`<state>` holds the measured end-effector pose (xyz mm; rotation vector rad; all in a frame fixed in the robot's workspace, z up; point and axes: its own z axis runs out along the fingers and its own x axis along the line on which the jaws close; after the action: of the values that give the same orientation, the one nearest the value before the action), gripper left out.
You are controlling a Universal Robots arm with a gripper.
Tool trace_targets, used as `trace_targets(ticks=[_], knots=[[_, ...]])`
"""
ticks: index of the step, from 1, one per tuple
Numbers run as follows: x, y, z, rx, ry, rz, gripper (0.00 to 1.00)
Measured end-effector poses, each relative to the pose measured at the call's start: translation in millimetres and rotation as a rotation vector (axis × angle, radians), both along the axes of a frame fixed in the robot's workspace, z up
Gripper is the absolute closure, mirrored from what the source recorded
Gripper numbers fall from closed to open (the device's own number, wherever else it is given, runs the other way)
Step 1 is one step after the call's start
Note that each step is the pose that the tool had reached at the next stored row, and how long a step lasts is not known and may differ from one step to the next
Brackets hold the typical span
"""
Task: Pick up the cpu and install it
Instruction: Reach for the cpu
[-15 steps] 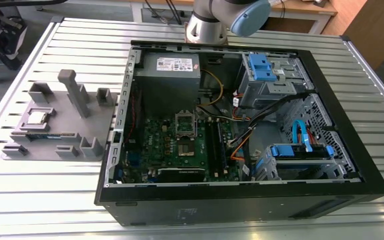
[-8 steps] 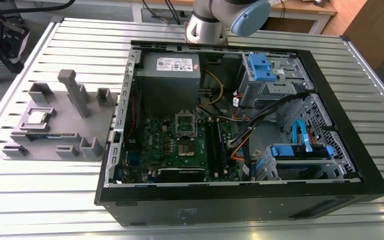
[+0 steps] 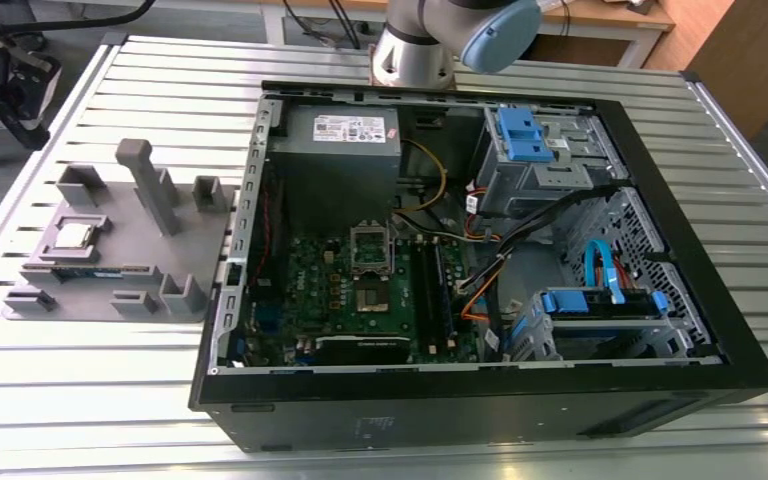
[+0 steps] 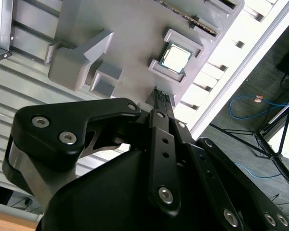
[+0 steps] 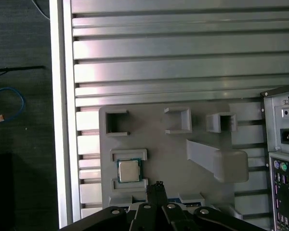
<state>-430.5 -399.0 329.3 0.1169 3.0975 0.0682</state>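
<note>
Gripper [image 4: 162, 96]: fingers together at the tips, nothing clamped, hanging well above the grey holder [image 3: 131, 285].
Cpu [image 4: 177, 57]: flat in its square pocket on the holder, silvery top up, untouched, well apart from the fingertips. Sits to the exterior view's left of the computer case [image 3: 491, 400].
Socket [image 3: 369, 246]: open on the board inside the case, no chip in it.
Risk: judging from here, closed fingers would hit the metal top instead of straddling the chip. Pocket walls hold only two opposite ends, so the open sides leave room for a grip. A crooked hold could drop or tilt the chip.
Around: green memory stick [image 3: 84, 271] just beside the cpu pocket, tall post [image 3: 144, 185] farther along the holder, slatted worktop [image 3: 91, 400] beneath everything.
In the way: case side wall between holder and socket, cables [image 3: 427, 190] near the socket's right.
</note>
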Motion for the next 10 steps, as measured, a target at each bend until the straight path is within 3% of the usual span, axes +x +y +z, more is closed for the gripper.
trace_targets(ticks=[10], knots=[[0.0, 0.0, -5.6, 0.0, 0.0, 0.0, 0.89]])
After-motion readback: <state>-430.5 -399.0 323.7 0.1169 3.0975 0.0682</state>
